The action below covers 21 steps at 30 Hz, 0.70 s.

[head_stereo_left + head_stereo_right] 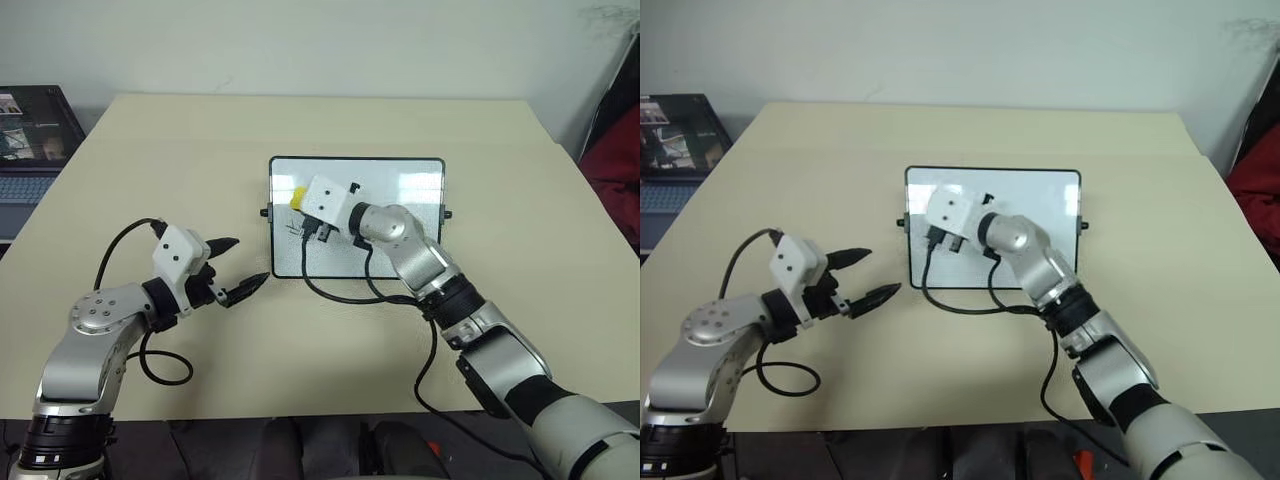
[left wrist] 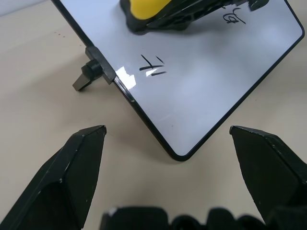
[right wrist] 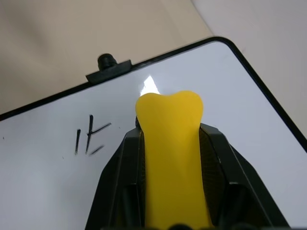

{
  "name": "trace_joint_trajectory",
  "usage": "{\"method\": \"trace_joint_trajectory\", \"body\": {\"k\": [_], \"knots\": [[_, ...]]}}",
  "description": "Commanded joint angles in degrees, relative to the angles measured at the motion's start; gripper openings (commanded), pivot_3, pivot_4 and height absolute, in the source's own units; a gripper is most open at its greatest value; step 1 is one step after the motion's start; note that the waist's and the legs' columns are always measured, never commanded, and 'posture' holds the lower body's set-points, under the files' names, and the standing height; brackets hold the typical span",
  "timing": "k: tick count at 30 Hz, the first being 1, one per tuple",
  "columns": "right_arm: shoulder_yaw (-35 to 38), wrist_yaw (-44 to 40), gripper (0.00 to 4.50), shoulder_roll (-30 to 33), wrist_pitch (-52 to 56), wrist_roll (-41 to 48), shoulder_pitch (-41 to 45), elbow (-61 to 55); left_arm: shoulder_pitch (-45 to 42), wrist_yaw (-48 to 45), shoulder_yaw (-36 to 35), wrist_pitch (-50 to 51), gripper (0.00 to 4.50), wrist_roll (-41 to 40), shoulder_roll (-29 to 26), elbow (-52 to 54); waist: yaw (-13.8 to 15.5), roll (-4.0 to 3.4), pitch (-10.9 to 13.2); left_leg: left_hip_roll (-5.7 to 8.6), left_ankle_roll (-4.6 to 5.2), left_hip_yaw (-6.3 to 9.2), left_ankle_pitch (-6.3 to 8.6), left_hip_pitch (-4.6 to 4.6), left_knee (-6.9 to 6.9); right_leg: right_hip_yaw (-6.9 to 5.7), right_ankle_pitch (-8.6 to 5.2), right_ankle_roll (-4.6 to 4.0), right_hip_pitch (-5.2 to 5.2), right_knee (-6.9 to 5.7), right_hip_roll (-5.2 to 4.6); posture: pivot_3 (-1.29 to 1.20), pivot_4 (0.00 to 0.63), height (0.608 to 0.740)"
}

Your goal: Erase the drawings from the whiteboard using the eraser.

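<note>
The whiteboard lies flat in the middle of the table, black-framed with a small knob on its side. One thin black drawing sits near the board's left edge, also seen as strokes; a second drawing lies further in. My right gripper is shut on the yellow eraser, which it holds over the board's upper left part, beside the first drawing. My left gripper stands open off the board's lower left corner, with nothing between its fingers.
A dark laptop sits at the far left beside the table. A red object stands at the right edge. Black cables trail from the right wrist across the board's near edge onto the tabletop.
</note>
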<state>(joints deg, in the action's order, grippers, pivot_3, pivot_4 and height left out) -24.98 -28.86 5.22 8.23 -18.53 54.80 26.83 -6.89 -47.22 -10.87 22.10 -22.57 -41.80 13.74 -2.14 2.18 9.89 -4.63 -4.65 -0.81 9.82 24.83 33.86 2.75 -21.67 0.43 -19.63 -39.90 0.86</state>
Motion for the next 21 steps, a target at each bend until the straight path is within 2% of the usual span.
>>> {"method": "trace_joint_trajectory", "body": {"k": [1,14,21], "knots": [[-1.6,0.5,1.17,0.4,-2.4,-1.9,-0.4,3.7,0.4,-1.0,-0.8,-0.1,4.50,-1.3,-0.4,1.9,0.0,0.00,0.0,0.00,0.00,0.00,0.00,-0.01,0.02,-0.04,0.00,0.00,0.00,-0.04,0.00,0.00,0.150,0.740],[-4.1,-5.4,1.16,2.0,0.9,-3.4,-4.0,7.5,1.3,-0.7,-0.8,0.9,4.50,-2.1,-0.1,3.6,0.2,0.04,0.0,0.00,0.03,0.17,-0.03,-0.66,0.10,-0.12,0.02,-0.03,0.48,-0.11,-0.01,0.00,0.150,0.740],[0.0,-10.8,1.16,2.3,8.5,1.3,-5.9,-0.3,0.6,-1.1,-0.3,0.9,4.50,-2.1,-0.2,3.2,0.3,0.06,0.0,-0.04,0.15,0.20,-0.11,-1.00,0.10,-0.12,0.02,-0.03,0.72,-0.11,-0.09,0.00,0.150,0.740]]}}
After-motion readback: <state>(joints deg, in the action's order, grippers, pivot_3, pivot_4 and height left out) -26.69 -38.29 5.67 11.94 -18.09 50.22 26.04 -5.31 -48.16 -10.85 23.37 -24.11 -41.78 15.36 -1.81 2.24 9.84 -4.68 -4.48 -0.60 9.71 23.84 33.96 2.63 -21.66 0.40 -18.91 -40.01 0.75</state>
